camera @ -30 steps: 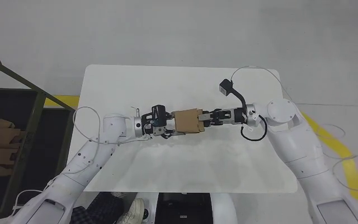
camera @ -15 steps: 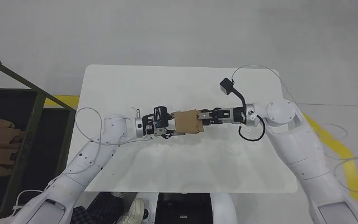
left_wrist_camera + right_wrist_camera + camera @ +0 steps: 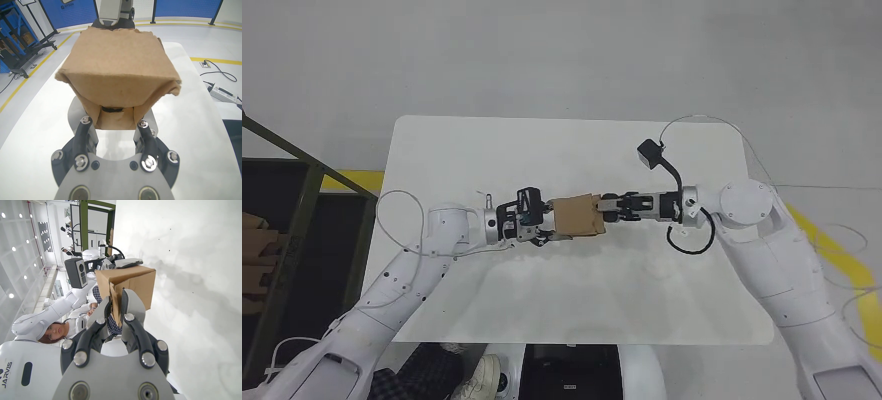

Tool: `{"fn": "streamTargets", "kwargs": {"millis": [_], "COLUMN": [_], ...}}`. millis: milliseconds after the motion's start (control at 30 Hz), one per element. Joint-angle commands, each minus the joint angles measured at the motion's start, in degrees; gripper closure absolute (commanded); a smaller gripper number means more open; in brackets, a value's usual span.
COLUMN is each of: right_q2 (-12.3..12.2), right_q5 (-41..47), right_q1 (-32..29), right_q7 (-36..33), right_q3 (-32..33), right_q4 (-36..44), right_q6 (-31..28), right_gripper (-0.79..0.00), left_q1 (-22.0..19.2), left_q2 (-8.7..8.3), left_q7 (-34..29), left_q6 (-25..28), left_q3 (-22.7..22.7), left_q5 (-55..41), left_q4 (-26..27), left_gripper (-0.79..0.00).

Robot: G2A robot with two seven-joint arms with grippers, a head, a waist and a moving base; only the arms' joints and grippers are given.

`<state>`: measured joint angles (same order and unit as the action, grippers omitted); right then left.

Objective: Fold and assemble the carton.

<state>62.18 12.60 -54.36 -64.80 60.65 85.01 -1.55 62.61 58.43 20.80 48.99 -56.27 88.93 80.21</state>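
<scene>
1. White table (image 3: 542,150) lies under the work. Off its left edge, a dark rack (image 3: 282,230) holds brown cardboard pieces (image 3: 254,262); what they are I cannot tell.
2. The left gripper (image 3: 112,115) has its jaws set wide and clamped across one end of the carton (image 3: 577,215). The tucked flaps of that end fill the gap between them.
3. The carton runs from the left jaws straight across to the right jaws, with one end in each. It looks like light corrugated board: stiff across its flat panels, soft at the creases, and frayed along its edges. A hard squeeze would probably dent it. The safest hold is likely across a panel close to a corner, where two walls brace each other.
4. As a container, the carton shows mostly closed walls. Just ahead of the left jaws a narrow dark slot (image 3: 113,109) gapes between the end flaps. Nothing shows through it, so the carton is probably empty.
5. The right gripper (image 3: 115,298) has its jaws nearly together, pinching a ragged flap (image 3: 115,306) at the carton's far end. The torn edge stands between the pads. So thin a hold could bend or rip the flap if pulled sideways.
</scene>
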Motion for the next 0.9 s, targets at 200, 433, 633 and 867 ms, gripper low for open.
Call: {"fn": "streamTargets", "kwargs": {"millis": [200, 433, 633, 867], "right_q2": [0.2, 0.2, -0.2, -0.4], "right_q5": [-1.2, 0.4, 0.8, 0.7], "right_q1": [1.0, 0.8, -0.3, -0.6], "right_q7": [1.3, -0.1, -0.8, -1.5], "right_q3": [-1.2, -1.1, -0.1, 0.0], "right_q4": [0.4, 1.6, 2.1, 1.7], "right_q6": [2.2, 0.8, 0.2, 0.4], "right_gripper": [-0.089, -0.108, -0.12, -0.129], "left_q1": [-0.1, -0.4, -0.8, -0.9], "left_q2": [0.12, 0.3, 0.43, 0.52], "left_q7": [-0.4, -0.9, -1.3, -1.1], "left_q6": [-0.1, 0.5, 0.9, 0.9], "left_q3": [0.3, 0.7, 1.0, 1.0], "left_q5": [-0.1, -0.6, -1.1, -1.6], "left_q4": [0.0, -0.3, -0.7, -0.9], "left_gripper": [-0.357, -0.354, -0.348, -0.342]}}
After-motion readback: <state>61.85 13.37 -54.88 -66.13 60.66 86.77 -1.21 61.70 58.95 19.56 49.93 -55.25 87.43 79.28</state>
